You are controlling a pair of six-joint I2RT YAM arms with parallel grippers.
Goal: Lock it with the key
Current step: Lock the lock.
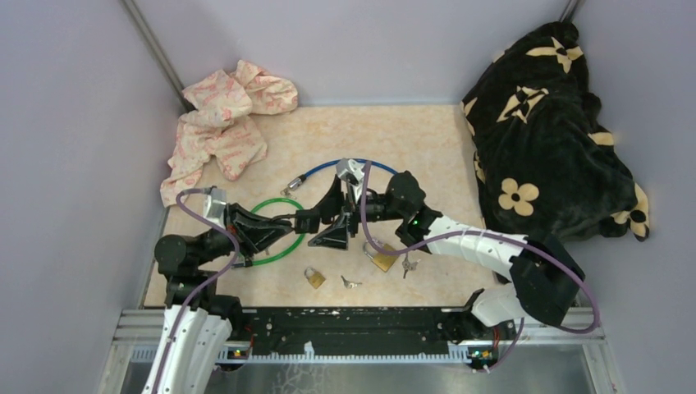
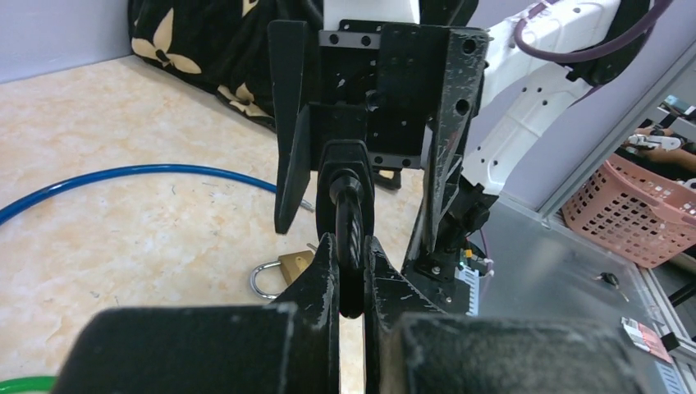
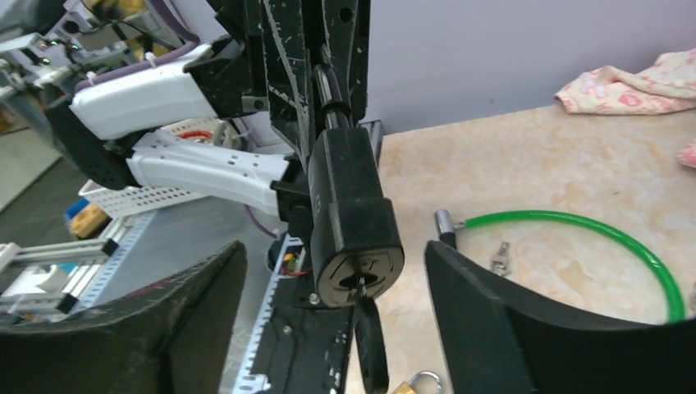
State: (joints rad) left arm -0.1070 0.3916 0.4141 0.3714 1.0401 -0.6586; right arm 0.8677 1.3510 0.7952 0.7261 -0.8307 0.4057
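Gripping the black lock by its thin end in the left fingers (image 2: pixel 324 279), raised off the table (image 3: pixel 574 156), green cable (image 3: pixel 574 226) lying below. Hovering with the right fingers (image 3: pixel 492 320) spread wide either side of the key (image 3: pixel 371 349), seated in the keyhole, untouched. Probably at the turning step. Next: closing squarely on the key's head, then twisting without dragging the lock.

Bare tabletop (image 1: pixel 394 135) lies open at the back, between the pink cloth (image 1: pixel 222 123) and the black blanket (image 1: pixel 550 131). Mid-table is crowded: the right pincer (image 1: pixel 329 217) straddles the black lock barrel (image 3: pixel 353 222) clamped by its thin end in the left pincer (image 1: pixel 300 220), leaving a gap at each side. The green cable (image 3: pixel 542 215), blue cable (image 2: pixel 131 171), small brass padlock (image 1: pixel 314 277) and larger brass padlock (image 1: pixel 383 256) clutter the rest.
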